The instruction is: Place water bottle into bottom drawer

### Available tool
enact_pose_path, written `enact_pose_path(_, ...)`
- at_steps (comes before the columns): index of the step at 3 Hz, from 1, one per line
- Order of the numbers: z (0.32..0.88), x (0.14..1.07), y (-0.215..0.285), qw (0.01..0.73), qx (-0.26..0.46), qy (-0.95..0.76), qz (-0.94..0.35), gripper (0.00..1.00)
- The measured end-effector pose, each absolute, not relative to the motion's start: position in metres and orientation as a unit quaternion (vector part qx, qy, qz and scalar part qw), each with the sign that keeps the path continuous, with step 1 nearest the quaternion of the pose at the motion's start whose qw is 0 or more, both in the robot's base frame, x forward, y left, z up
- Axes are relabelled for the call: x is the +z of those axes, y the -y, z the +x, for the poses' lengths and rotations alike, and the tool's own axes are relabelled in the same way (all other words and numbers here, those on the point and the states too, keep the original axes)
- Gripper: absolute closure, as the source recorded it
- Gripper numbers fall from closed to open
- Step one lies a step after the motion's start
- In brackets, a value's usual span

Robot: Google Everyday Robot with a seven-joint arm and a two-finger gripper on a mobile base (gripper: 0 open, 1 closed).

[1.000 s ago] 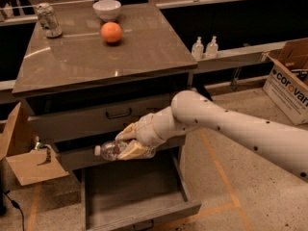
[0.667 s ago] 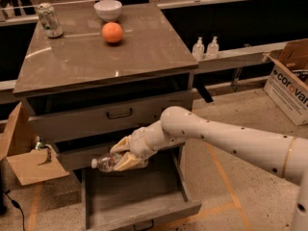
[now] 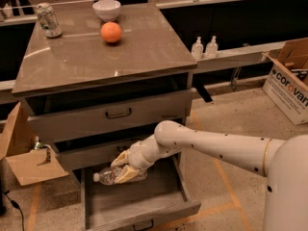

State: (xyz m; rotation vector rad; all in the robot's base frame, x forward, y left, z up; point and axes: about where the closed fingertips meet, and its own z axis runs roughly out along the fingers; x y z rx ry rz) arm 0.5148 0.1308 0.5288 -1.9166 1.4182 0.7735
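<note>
Down at about 7 o'clock from the middle of the view, the water bottle (image 3: 107, 176), lying on its side within the open bottom drawer (image 3: 144, 201), white cap pointing to 9 o'clock. Gripped across the body by the gripper (image 3: 126, 170), its beige fingers closed around the clear ribbed plastic, with nothing else in the hold. Hard to tell whether touching the drawer floor already or hanging just above it. By judgement, most of the task done: drawer standing wide open, bottle already inside its outline, near the rear part. Left to do: lower to the floor if not there, open the fingers, draw the arm (image 3: 216, 146) back towards 3 o'clock without knocking the bottle. Looks round, smooth and light, so probably rolls easily on a flat bottom after release. Drawer itself wide, matte grey inside, with a low front wall at 6 o'clock. Directly at 12 o'clock from the bottle, the middle drawer (image 3: 91, 155) and the top drawer (image 3: 144, 110) with a black handle, both grey-brown. Higher again, the glossy cabinet top (image 3: 106, 61) with an orange (image 3: 111, 32), a white bowl (image 3: 107, 8) and a can (image 3: 48, 19) towards 11 o'clock. At 2 o'clock two small pump bottles (image 3: 204, 47) on a ledge; at 3 o'clock a cardboard box (image 3: 291, 88) on the speckled ground.
</note>
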Motion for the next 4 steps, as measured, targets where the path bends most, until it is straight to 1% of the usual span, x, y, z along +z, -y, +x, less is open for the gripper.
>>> enact_pose_path(2,0.554,0.430,-0.088,0.269,0.245,-0.576,-0.732,1.00)
enact_pose_path(3,0.567,0.369,-0.080,0.261,0.250,-0.583,-0.727,1.00)
enact_pose_path(4,0.580,0.310,-0.077,0.281,0.260,-0.595,-0.707,1.00)
